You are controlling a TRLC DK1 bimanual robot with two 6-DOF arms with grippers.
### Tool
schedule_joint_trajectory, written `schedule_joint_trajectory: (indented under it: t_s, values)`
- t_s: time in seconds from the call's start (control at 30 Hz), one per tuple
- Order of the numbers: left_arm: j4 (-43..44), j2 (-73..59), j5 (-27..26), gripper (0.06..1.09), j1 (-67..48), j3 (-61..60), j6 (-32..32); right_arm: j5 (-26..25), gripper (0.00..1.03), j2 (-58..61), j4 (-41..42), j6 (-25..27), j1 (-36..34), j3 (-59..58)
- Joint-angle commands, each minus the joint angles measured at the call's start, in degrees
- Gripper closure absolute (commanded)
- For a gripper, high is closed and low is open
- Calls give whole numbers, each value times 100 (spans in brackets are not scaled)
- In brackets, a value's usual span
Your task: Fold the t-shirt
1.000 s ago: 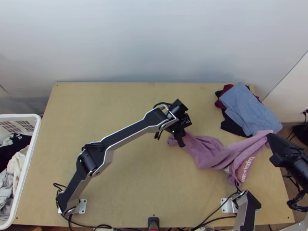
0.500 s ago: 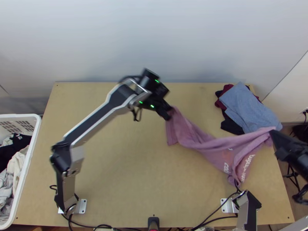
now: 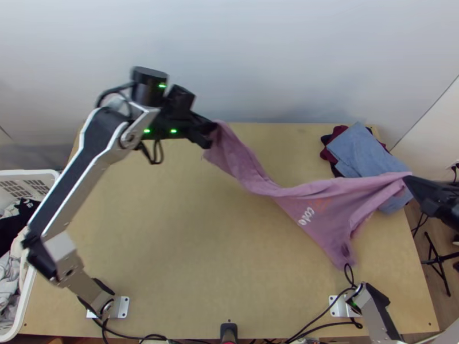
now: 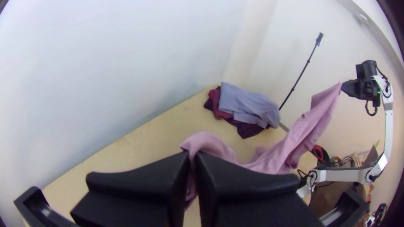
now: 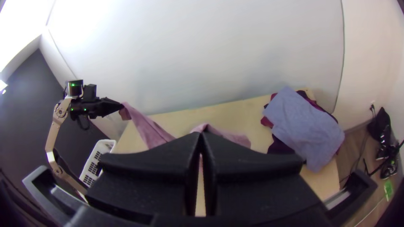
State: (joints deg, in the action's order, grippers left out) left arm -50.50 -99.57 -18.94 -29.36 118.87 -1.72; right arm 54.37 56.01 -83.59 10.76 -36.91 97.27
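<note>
Up over the worktop [image 3: 172, 246], the t-shirt [image 3: 301, 200] is strung between both arms, one end clamped in the left fingers [image 4: 155, 176], the other pinched in the right fingers [image 5: 155, 157]. It's pretty twisted along the top, so if it's laid down like that, a crooked fold is probably what you get. Too hard a pull and an end could be lost, since just the ends are gripped. The low corner hangs right by a black cable [image 3: 346, 274] at the right arm's base, so a snag is possible too. Also, the folded pile [image 3: 358, 152] could get dragged, with the shirt passing over its near edge.

Surface is light wood, backed by a plain pale wall [image 3: 258, 63]. A white laundry basket [image 3: 27, 172] is parked off the left side, a black stand [image 3: 437, 259] off the right.
</note>
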Motion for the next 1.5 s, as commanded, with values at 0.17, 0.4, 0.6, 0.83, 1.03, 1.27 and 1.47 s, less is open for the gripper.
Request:
schedule_joint_trajectory:
  t_s: [0.17, 0.4, 0.6, 0.83, 1.03, 1.27, 1.47]
  values:
    - [436, 992, -128, 93, -755, -2878, -646, -462, 100, 270, 80, -39, 1238, -121]
    - [1051, 482, -128, 90, -746, -3695, -918, -629, 100, 244, 18, -57, 1370, -121]
    - [1561, 16, -119, 89, -781, -4320, -1164, -717, 100, 218, -26, -75, 1405, -139]
    - [1833, -564, -101, 61, -755, -4399, -1367, -744, 100, 218, -26, -180, 1511, -165]
    - [1842, -678, -31, 21, -781, -4355, -1428, -787, 100, 209, -26, -233, 1546, -165]
    - [1816, -564, 110, 20, -685, -4161, -1419, -875, 100, 165, -26, -277, 1634, -200]
    - [1754, -238, 145, 20, -395, -3810, -1419, -902, 100, 138, -17, -321, 1678, -218]
